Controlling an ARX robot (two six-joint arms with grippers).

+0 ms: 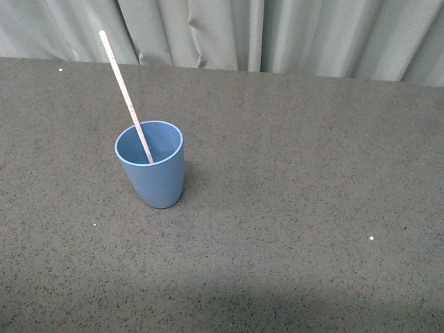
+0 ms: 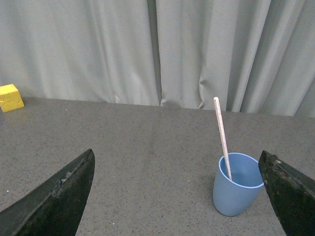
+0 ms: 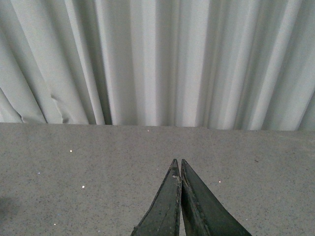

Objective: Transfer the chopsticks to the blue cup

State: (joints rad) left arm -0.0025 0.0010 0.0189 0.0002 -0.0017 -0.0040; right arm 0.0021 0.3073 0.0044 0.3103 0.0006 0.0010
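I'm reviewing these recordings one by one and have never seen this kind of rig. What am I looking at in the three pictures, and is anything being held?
This is a robot with two arms, each ending in a two-fingered gripper. The front view comes from a camera on the robot's body looking forward; neither arm shows in it. The other two come from cameras on each wrist, looking out past the fingers.

On the grey speckled table stands the blue cup, upright, with the chopstick leaning inside it, its top sticking well above the rim. A yellow block sits far off near the curtain.

The left gripper is open, fingers spread wide, the cup seen between them but not touched. The right gripper is shut, empty, aimed at bare table. Nothing is held.
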